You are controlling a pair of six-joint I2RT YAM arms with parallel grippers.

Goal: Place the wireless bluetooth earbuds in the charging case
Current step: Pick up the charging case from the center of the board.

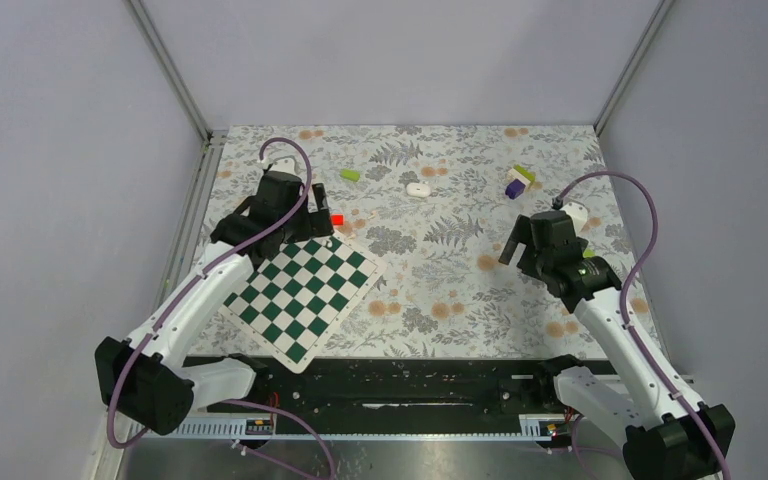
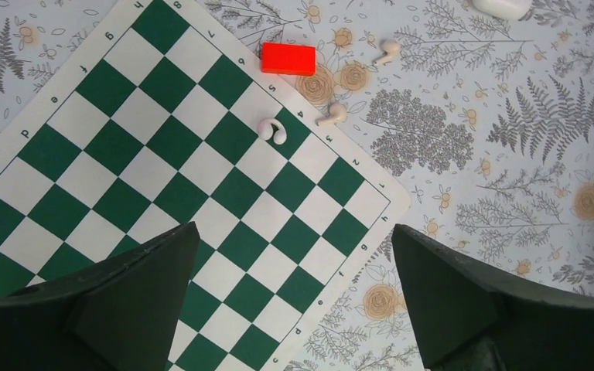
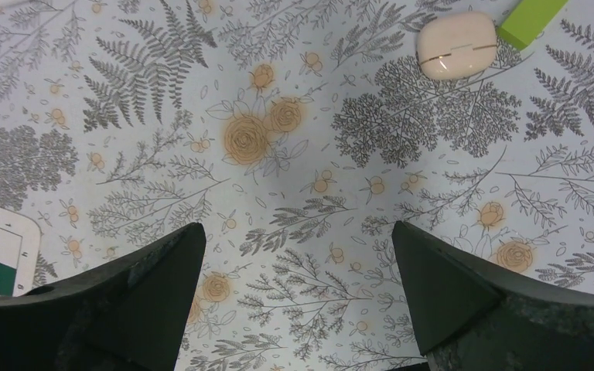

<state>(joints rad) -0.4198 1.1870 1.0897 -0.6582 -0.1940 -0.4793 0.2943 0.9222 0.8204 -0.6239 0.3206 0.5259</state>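
Lying toward the back of the tabletop (image 1: 440, 290): the charging case (image 1: 418, 189), white and rounded, on the floral surface, well apart from both arms.
Case lid: a seam runs across a second, beige case in the right wrist view, and it looks shut.
Lime green block (image 3: 532, 19): near the beige case, at the top edge of the right wrist view.
Earbuds: the first earbud (image 2: 387, 52) and the second earbud (image 2: 332, 116), both white, lie on the tabletop just off the chessboard's edge, apart from each other and well apart from the case.
Curled piece (image 2: 272, 130): small, white and pink, on the chessboard close to the second earbud; too small to tell what it is.
Chessboard (image 1: 305, 290): green and white, lying at an angle on the left half of the tabletop.
Red block (image 2: 288, 59): just beside the chessboard's far edge, near the first earbud.
Left fingers (image 2: 139, 294): spread wide apart, nothing between them, hanging above the chessboard near its far corner.
Right fingers (image 3: 464, 294): also spread wide, holding nothing, above bare floral tabletop on the right side.
Purple, white and green blocks (image 1: 520, 182): a small cluster at the back right.
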